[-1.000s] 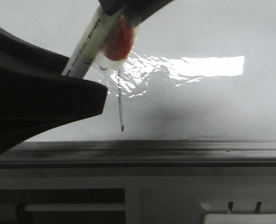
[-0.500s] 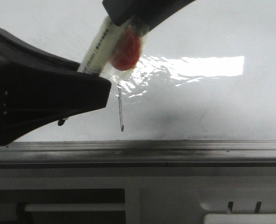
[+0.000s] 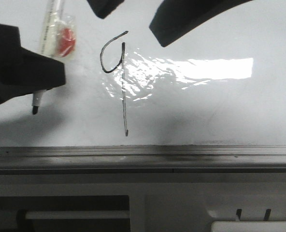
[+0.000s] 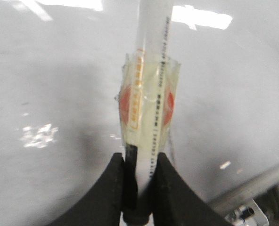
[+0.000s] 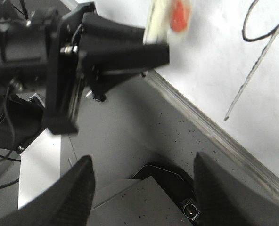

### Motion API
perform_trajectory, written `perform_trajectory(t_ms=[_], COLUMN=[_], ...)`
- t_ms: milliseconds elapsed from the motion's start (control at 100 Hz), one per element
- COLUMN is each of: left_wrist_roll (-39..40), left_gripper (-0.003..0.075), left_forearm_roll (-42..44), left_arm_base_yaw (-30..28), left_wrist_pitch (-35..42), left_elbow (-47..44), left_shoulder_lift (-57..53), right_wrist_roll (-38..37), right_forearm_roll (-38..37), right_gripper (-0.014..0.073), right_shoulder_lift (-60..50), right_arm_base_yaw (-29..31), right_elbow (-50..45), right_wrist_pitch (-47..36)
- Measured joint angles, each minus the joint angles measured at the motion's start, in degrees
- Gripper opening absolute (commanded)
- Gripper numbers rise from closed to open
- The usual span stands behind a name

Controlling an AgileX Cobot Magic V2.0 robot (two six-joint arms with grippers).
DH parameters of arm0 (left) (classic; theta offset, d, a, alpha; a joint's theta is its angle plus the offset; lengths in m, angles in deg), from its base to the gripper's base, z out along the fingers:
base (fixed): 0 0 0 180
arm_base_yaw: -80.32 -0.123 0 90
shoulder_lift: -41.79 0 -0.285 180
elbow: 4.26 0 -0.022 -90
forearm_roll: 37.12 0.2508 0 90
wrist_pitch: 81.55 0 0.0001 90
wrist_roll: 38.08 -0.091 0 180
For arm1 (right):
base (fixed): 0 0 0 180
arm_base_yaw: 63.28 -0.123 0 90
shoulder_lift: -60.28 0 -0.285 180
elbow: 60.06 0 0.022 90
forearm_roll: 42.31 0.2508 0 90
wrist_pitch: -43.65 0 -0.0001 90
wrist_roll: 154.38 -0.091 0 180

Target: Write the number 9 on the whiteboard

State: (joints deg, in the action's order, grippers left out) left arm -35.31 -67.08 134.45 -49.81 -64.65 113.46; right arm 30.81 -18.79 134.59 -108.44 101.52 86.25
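The number 9 (image 3: pixel 124 96) is drawn in thin black line on the whiteboard (image 3: pixel 220 111), with an open loop above a long straight tail. It also shows in the right wrist view (image 5: pixel 257 69). My left gripper (image 3: pixel 56 72) is to the left of the figure. It is shut on a white marker (image 3: pixel 53 24) wrapped in clear tape with a red patch. The marker's black tip (image 3: pixel 35 108) points down, clear of the figure. In the left wrist view the jaws (image 4: pixel 140 162) pinch the marker (image 4: pixel 151 94). My right gripper (image 3: pixel 131 29) is open and empty above the figure.
A grey metal tray rail (image 3: pixel 181 157) runs along the board's lower edge. Grey furniture (image 3: pixel 157 203) stands below it, with a white object (image 3: pixel 254 226) at the lower right. The right wrist view shows a speckled grey surface (image 5: pixel 130 136) and a dark device (image 5: pixel 186 197).
My left gripper has moved left with the marker, away from the figure, and the loop of the 9 is now uncovered. The right gripper's fingers have drawn apart.
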Motion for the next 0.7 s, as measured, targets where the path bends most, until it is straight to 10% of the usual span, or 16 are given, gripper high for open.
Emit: perform_trajectory(t_ms=[520, 700], left_wrist_roll=[-1.6, -1.6], left_gripper=[-0.0010, 0.0225], left_forearm_roll=[-8.9, -8.9], left_arm_base_yaw=[0.1, 0.1], left_wrist_pitch=[2.7, 3.1], left_elbow=[0.8, 0.8], left_shoulder_lift=[6.4, 6.4], right_wrist_roll=[0.1, 0.1], right_forearm_roll=[0.0, 0.0], right_gripper=[0.0398, 0.0398], right_shoulder_lift=[0.0, 0.0], right_arm_base_yaw=[0.0, 0.0], right_elbow=[0.0, 0.0], right_wrist_pitch=[0.9, 1.1])
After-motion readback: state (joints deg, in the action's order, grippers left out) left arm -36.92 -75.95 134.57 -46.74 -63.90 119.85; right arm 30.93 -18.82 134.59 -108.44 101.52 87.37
